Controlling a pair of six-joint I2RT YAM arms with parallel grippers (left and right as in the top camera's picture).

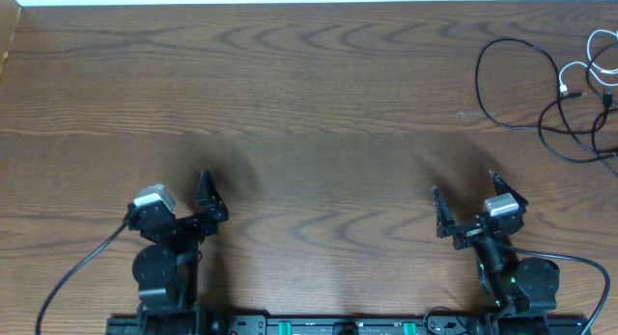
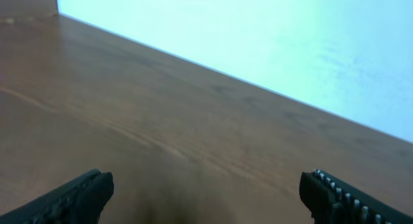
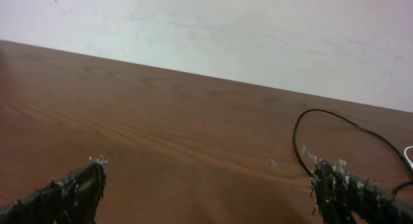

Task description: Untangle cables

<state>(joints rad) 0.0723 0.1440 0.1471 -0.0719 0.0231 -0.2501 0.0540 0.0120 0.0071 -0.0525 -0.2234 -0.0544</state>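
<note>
We note the left gripper [image 2: 206, 185] and right gripper [image 3: 206, 169] both spread wide, holding nothing, at the near edge of the counter [image 1: 309, 103]. The cables [image 1: 568, 92] lie tangled at its far right corner, well apart

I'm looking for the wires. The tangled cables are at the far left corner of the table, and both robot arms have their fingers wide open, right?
No. The cables lie at the far right corner of the table, as the overhead view shows. The rest is right.
</note>
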